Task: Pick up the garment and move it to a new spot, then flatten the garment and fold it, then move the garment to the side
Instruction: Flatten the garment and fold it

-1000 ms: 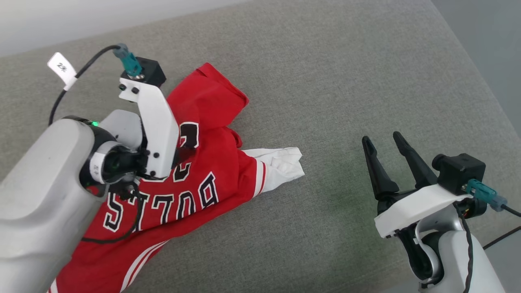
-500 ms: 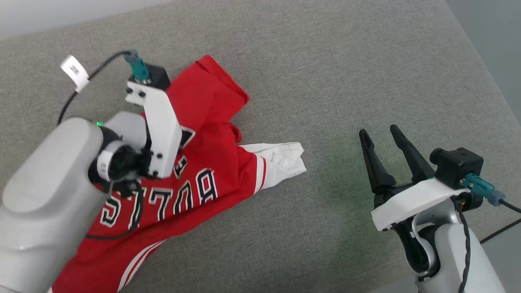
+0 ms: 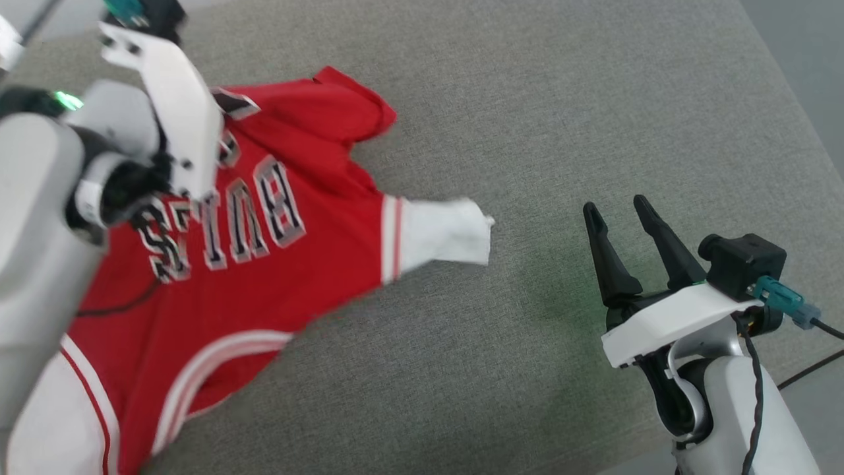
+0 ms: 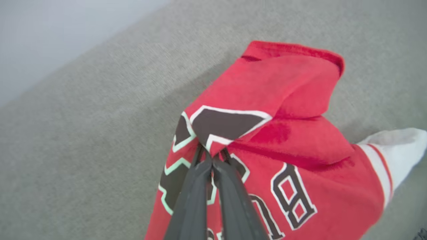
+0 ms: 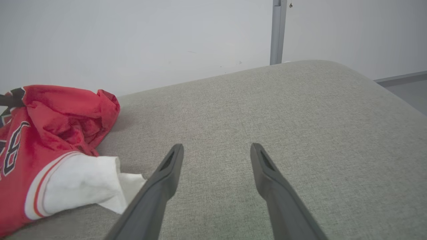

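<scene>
On grey upholstery (image 3: 560, 99), the red garment (image 3: 316, 264) bunches, white sleeve (image 3: 442, 231) outstretched.

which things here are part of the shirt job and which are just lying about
In the job: the garment, red with white sleeves; left gripper, jaws shut on a fold of it; right gripper, jaws open, holding nothing.
Just there: grey padded surface; white wall; grey post on the wall.

surface: grey woven cushion (image 3: 527, 132) | wall: plain white (image 5: 133, 40) | wall strip: grey, upright (image 5: 277, 33)
</scene>
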Available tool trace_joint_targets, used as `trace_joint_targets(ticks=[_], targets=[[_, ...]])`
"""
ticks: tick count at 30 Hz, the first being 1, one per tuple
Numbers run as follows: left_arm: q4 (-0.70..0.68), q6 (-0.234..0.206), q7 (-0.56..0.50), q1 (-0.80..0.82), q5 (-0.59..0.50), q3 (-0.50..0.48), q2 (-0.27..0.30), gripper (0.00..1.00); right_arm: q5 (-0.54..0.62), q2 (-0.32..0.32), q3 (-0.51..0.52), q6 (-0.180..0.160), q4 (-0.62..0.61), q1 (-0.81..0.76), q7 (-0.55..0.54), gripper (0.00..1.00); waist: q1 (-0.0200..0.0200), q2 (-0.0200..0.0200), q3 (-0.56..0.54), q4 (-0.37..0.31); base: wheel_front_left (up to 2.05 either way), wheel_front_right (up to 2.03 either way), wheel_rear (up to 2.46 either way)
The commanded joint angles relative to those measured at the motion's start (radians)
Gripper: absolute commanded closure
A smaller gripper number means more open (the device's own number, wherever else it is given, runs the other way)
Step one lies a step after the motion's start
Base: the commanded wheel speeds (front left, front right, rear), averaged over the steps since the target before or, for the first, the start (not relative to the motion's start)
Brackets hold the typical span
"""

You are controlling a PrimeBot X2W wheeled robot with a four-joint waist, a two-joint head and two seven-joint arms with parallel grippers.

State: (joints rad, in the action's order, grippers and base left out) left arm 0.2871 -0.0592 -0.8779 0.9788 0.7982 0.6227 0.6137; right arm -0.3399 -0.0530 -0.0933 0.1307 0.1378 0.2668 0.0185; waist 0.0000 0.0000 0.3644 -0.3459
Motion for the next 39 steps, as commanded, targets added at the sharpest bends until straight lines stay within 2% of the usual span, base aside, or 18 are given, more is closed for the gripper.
trace_joint_targets(ticks=[1, 8, 16, 18, 19, 20, 25, 31, 35, 39], targets=[[0.009, 0.007, 0.016, 0.017, -0.012, -0.006, 0.009, 1.0, -0.008, 0.003, -0.001, 0.0, 0.003, 0.01, 0.007, 0.0, 0.0, 0.0, 0.004, -0.003, 0.0, 0.0, 0.0], [0.144, 0.036, 0.141, 0.084, -0.1, -0.005, 0.039, 1.0, -0.014, 0.002, -0.006, 0.0, 0.009, 0.02, 0.01, 0.0, 0.0, 0.0, 0.024, -0.014, 0.0, 0.0, 0.0], [0.292, 0.057, 0.198, 0.079, -0.097, 0.004, 0.017, 1.0, -0.009, 0.002, -0.012, 0.0, 0.012, 0.031, 0.004, 0.0, 0.0, 0.0, 0.034, -0.006, 0.0, 0.0, 0.0], [0.313, 0.065, 0.207, 0.084, -0.087, 0.003, 0.007, 0.6, -0.009, 0.002, -0.015, 0.0, 0.012, 0.031, 0.001, 0.0, 0.0, 0.0, 0.033, 0.0, 0.0, 0.0, 0.0], [0.319, 0.071, 0.215, 0.088, -0.078, -0.002, 0.0, 0.18, -0.005, 0.002, -0.017, 0.0, 0.012, 0.031, 0.0, 0.0, 0.0, 0.0, 0.032, 0.006, 0.0, 0.0, 0.0], [0.326, 0.079, 0.217, 0.09, -0.07, -0.006, -0.008, 0.0, -0.005, 0.002, -0.019, 0.0, 0.011, 0.032, -0.005, 0.0, 0.0, 0.0, 0.029, 0.012, 0.0, 0.0, 0.0], [0.328, 0.107, 0.24, 0.091, -0.038, -0.018, -0.029, 0.0, -0.001, -0.006, -0.03, 0.0, 0.008, 0.028, -0.026, 0.0, 0.0, 0.0, 0.005, 0.045, 0.0, 0.0, 0.0], [0.267, 0.128, 0.287, 0.041, -0.031, -0.011, -0.027, 0.0, -0.009, -0.036, -0.053, 0.0, 0.007, 0.012, -0.068, 0.0, 0.0, 0.0, -0.042, 0.1, 0.0, 0.0, 0.0], [0.2, 0.122, 0.344, -0.003, -0.042, -0.008, -0.029, 0.0, -0.014, -0.067, -0.073, 0.0, 0.007, 0.01, -0.103, 0.0, 0.0, 0.0, -0.073, 0.144, 0.0, 0.0, 0.0], [0.123, 0.098, 0.407, -0.079, -0.043, -0.013, -0.02, 0.0, -0.019, -0.091, -0.081, 0.0, 0.005, 0.003, -0.129, 0.0, 0.0, 0.0, -0.102, 0.189, 0.0, 0.0, 0.0]])
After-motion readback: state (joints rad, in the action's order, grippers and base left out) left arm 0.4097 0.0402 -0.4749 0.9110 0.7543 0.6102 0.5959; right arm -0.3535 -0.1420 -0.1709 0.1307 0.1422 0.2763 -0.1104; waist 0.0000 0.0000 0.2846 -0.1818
